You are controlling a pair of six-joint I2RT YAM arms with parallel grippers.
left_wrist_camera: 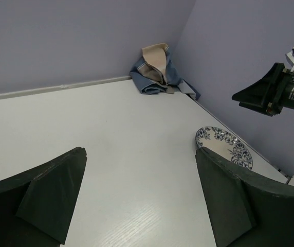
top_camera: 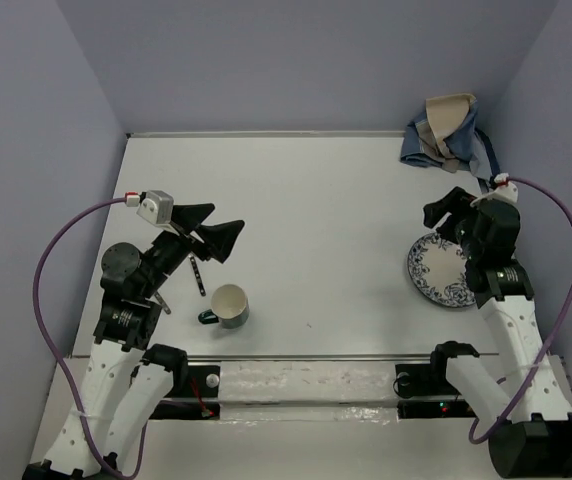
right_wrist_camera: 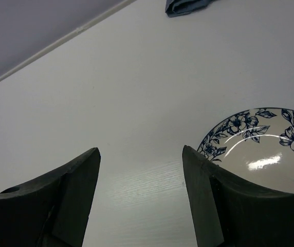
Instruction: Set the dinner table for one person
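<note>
**Open middle, crowded edges**

A broad bare stretch of the dinner table [top_camera: 326, 200] is left between the two arms, running to the far wall and the far left corner. On the near left, passage is narrowed by a cream mug [top_camera: 230, 305] and a thin dark utensil [top_camera: 197, 275], both lying near the left gripper [top_camera: 221, 225], whose jaws are spread wide. On the right, a blue floral plate [top_camera: 431, 265] is overhung at its far edge by the right gripper [top_camera: 444, 212], jaws parted. The far right corner is blocked by a crumpled blue-and-tan cloth [top_camera: 446, 130] bunched against the walls.

Left claw [top_camera: 216, 228], right claw [top_camera: 442, 212]: both agape
</note>
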